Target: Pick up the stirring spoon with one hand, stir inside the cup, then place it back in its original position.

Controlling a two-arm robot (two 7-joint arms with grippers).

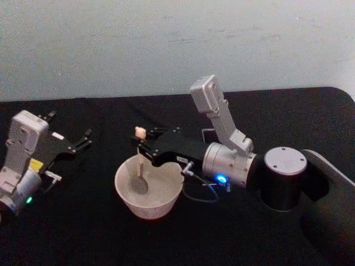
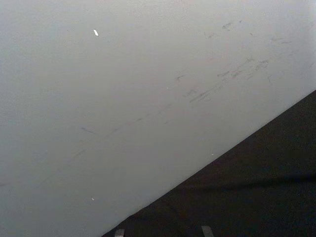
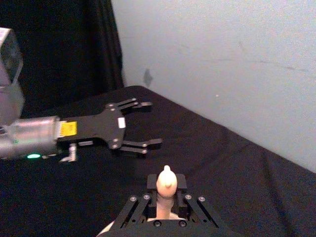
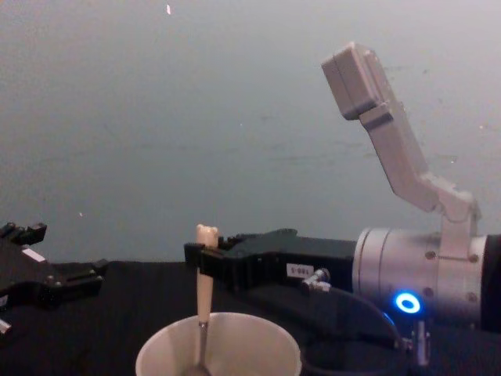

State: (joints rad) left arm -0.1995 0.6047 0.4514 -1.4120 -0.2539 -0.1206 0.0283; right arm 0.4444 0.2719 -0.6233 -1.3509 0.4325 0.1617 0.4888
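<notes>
The cream-white cup [image 1: 148, 204] stands on the black table in front of me, its rim also showing low in the chest view [image 4: 219, 345]. The stirring spoon [image 1: 139, 166] stands upright in it, metal bowl down inside the cup and bear head [image 4: 207, 233] on top. My right gripper [image 1: 142, 145] reaches in from the right and is shut on the spoon's beige handle [image 3: 166, 183] just under the bear head. At the table's left my left gripper [image 1: 71, 131] rests open, well away from the cup, and appears beyond the spoon in the right wrist view [image 3: 143, 126].
A dark cylindrical part of the right arm [image 1: 284, 177] stands right of the cup. The table's black cloth [image 1: 266, 111] runs back to a pale wall [image 1: 166, 44]. Black cloth lies bare between the cup and the left gripper.
</notes>
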